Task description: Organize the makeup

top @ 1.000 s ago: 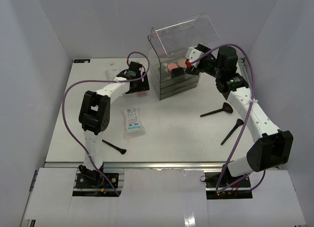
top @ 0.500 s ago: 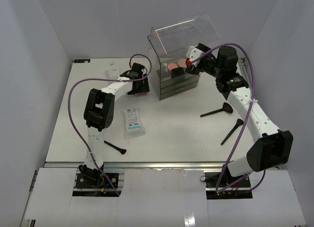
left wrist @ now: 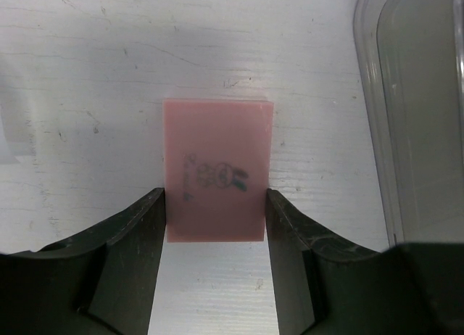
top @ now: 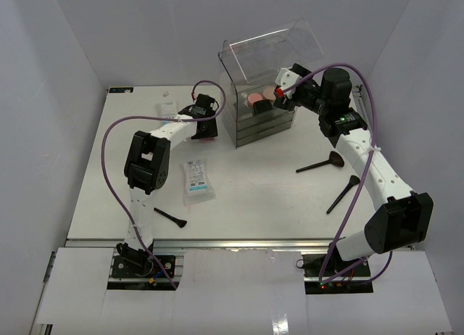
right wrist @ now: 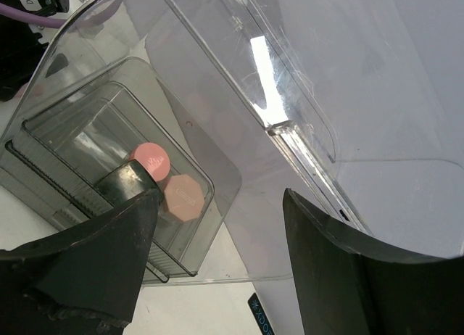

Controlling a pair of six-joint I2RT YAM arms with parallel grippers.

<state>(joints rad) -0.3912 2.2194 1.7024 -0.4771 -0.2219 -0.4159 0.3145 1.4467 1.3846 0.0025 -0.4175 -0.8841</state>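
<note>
The pink pad (left wrist: 217,172) is lying flat on the table (left wrist: 87,59), squarely between the fingers of the left pincer (left wrist: 214,197), which are grasping its two side edges (low, at the nearer end), seemingly for a lift. The clear box (left wrist: 420,117) is standing just to that pincer's right, so free room is lying upward and leftward. The right pincer (right wrist: 217,193) is hanging released by the box.

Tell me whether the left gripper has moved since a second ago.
Yes. The left gripper has shifted slightly down, closer to the table.
</note>
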